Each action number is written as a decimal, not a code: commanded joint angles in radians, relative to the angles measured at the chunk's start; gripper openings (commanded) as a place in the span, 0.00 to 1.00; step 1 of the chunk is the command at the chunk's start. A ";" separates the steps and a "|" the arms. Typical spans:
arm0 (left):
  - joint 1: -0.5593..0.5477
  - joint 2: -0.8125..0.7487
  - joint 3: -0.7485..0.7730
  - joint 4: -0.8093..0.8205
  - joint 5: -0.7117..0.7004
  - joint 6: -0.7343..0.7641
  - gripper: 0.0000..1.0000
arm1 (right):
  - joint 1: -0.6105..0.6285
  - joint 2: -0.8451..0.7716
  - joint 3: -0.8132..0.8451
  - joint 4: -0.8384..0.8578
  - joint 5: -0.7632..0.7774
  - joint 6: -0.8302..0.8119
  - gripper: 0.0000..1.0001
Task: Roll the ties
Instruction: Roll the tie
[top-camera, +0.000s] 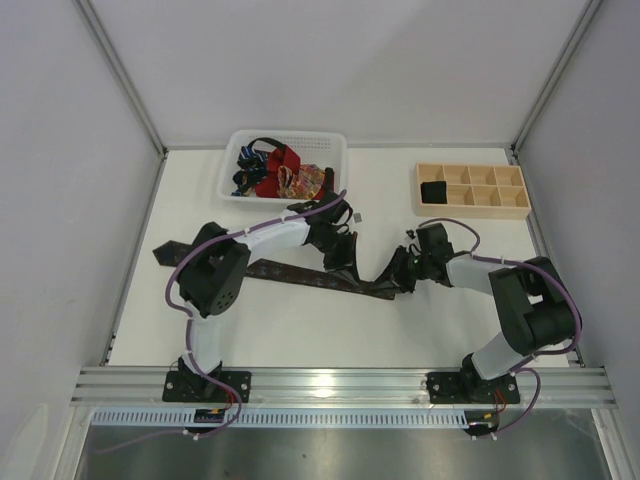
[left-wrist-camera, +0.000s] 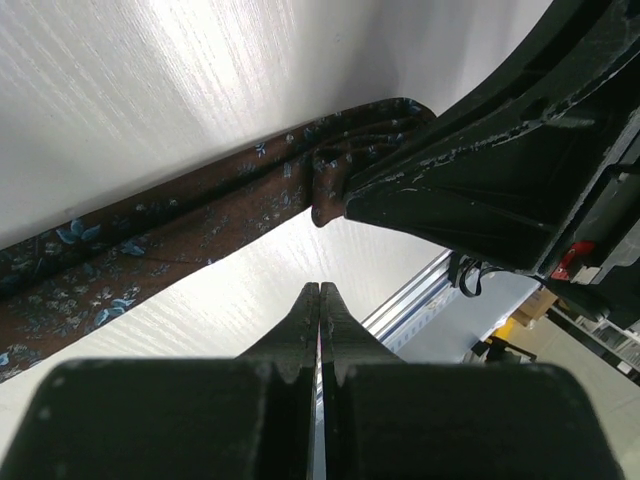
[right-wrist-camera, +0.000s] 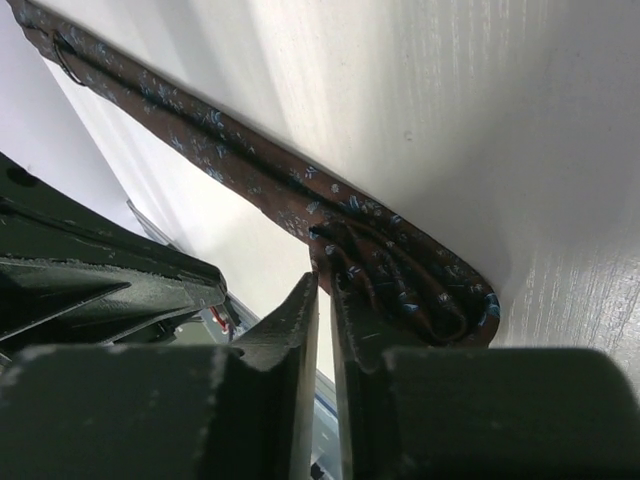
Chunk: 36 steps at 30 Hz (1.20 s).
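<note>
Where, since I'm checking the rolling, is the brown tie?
In the top view, the brown tie lies across mid-table, its right end at the right gripper.

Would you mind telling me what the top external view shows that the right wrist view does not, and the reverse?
Only the top external view: the white plastic mesh basket holding red, blue and orange fabric ties, the pale wooden compartment tray, and the whole length of the long dark brown patterned necktie. Only the right wrist view: the necktie's tiny blue flower print and its end folded over in layers beside the tips of the right gripper. Both: the necktie lying on the white table.
</note>
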 joint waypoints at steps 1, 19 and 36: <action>0.000 0.026 0.057 0.020 0.033 -0.024 0.00 | -0.011 0.011 -0.010 0.024 -0.021 -0.019 0.13; -0.036 0.167 0.160 0.047 0.064 -0.075 0.00 | -0.023 0.080 0.032 0.004 -0.022 -0.058 0.00; -0.037 0.192 0.150 0.070 0.071 -0.084 0.00 | -0.022 0.040 0.033 -0.033 -0.030 -0.055 0.00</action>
